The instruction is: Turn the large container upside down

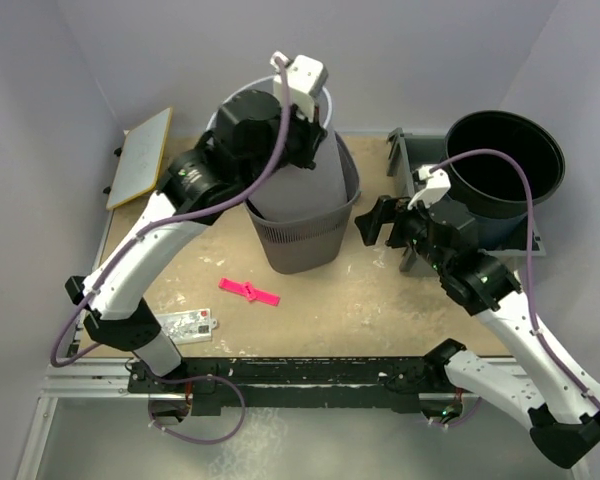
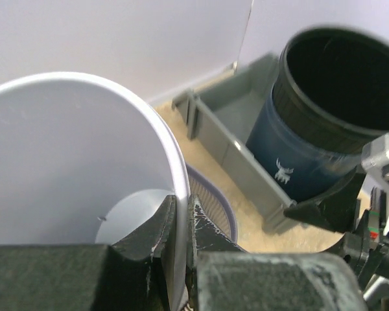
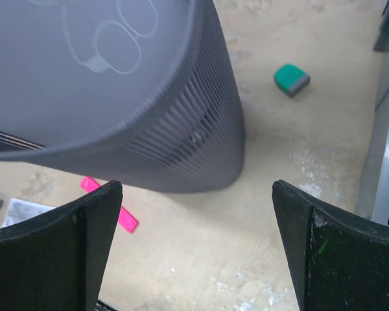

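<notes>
The large container (image 1: 315, 180) is a tall pale grey bin with a white inside. Its lower part sits in a dark grey ribbed basket (image 1: 300, 245) in the middle of the table. My left gripper (image 1: 285, 115) is shut on the bin's rim, one finger inside the wall and one outside, as the left wrist view (image 2: 180, 220) shows. My right gripper (image 1: 375, 222) is open and empty just right of the basket, apart from it. In the right wrist view the bin (image 3: 84, 58) and the basket (image 3: 194, 142) lie beyond the gripper (image 3: 194, 188).
A dark blue bucket (image 1: 505, 160) stands in a grey tray (image 1: 402, 160) at the back right. A pink clip (image 1: 248, 291) and a white card (image 1: 188, 324) lie in front of the basket. A green block (image 3: 291, 80) lies near the tray. A board (image 1: 140, 155) lies at back left.
</notes>
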You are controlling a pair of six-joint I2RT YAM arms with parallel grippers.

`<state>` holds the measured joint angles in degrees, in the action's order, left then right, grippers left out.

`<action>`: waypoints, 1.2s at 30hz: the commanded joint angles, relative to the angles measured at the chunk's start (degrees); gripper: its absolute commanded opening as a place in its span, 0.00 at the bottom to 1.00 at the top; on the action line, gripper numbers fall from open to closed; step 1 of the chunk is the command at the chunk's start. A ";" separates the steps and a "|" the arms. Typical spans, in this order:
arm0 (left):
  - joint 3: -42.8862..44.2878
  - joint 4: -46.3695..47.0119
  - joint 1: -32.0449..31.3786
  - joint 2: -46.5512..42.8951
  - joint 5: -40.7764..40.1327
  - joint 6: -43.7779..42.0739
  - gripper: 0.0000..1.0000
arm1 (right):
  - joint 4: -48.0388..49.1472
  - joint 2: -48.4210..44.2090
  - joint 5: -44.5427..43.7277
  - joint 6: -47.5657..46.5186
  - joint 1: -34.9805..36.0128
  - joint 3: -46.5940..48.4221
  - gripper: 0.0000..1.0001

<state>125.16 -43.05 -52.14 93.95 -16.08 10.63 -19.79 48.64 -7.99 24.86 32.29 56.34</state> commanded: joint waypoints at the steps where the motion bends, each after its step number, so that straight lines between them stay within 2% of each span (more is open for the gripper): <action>1: 9.56 4.04 -0.07 -3.37 -3.02 -3.41 0.00 | 3.10 1.47 0.26 -0.06 0.02 4.92 1.00; 11: 5.97 11.50 -0.06 -13.48 -5.61 -3.75 0.00 | 0.31 8.17 1.50 -0.05 0.03 12.68 1.00; 16: -0.47 16.01 -0.06 -20.95 -8.54 -3.07 0.00 | -3.32 13.71 -1.29 -1.31 0.00 17.92 1.00; 19: -4.34 18.97 -0.06 -24.84 -9.62 -2.66 0.00 | -4.00 17.09 -2.11 -2.16 0.04 20.24 0.98; 24: -4.23 18.42 -0.01 -27.46 -10.94 -2.47 0.00 | -6.56 22.71 -3.71 -3.28 0.05 23.54 0.93; 26: -4.06 17.95 0.02 -28.21 -11.62 -2.48 0.00 | -7.27 24.20 -4.72 -3.90 0.05 24.46 0.89; 27: -4.17 17.87 0.02 -28.64 -11.84 -2.55 0.00 | -7.43 24.82 -5.09 -4.11 0.01 24.83 0.86; 30: -4.58 17.73 0.02 -29.81 -12.22 -2.51 0.00 | -6.85 26.12 -5.36 -4.85 0.03 25.29 0.68; 33: -5.19 17.28 0.02 -30.47 -12.61 -2.36 0.00 | -5.78 27.31 -5.98 -5.17 0.03 25.88 0.39; 36: -5.85 16.83 0.08 -30.81 -12.47 -1.67 0.00 | -4.20 29.16 -7.95 -5.10 -0.08 27.25 0.06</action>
<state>119.42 -31.14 -52.14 64.16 -28.84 8.80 -26.83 76.66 -13.34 21.58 32.34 79.96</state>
